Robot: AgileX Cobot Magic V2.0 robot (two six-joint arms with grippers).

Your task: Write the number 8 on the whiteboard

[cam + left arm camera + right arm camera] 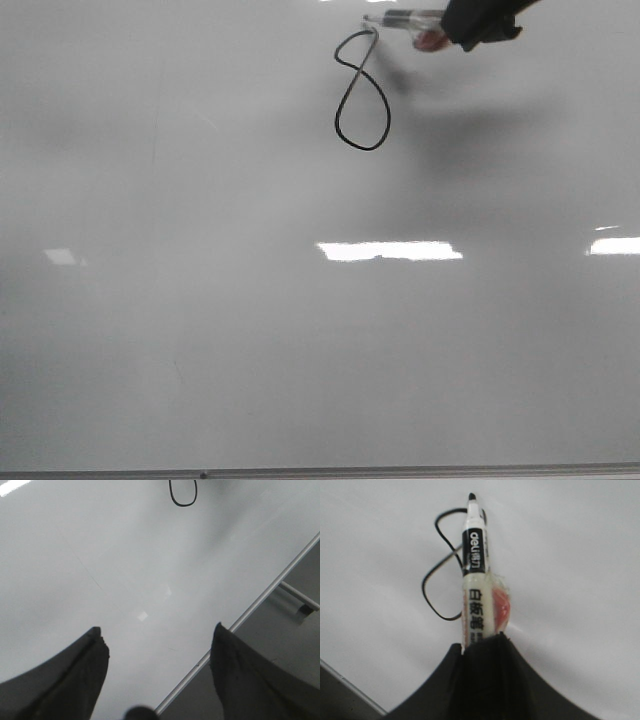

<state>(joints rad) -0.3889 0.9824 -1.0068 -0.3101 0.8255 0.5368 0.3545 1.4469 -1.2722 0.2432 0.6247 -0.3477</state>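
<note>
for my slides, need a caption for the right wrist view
Right pincer shut on a marker, tip at the black number 8 on the whiteboard.

I seem to be in an office or classroom: a large glossy whiteboard (200,330) fills my sight, ceiling lights (390,251) mirrored in it, bare grey floor (280,650) beyond its metal edge.
</note>
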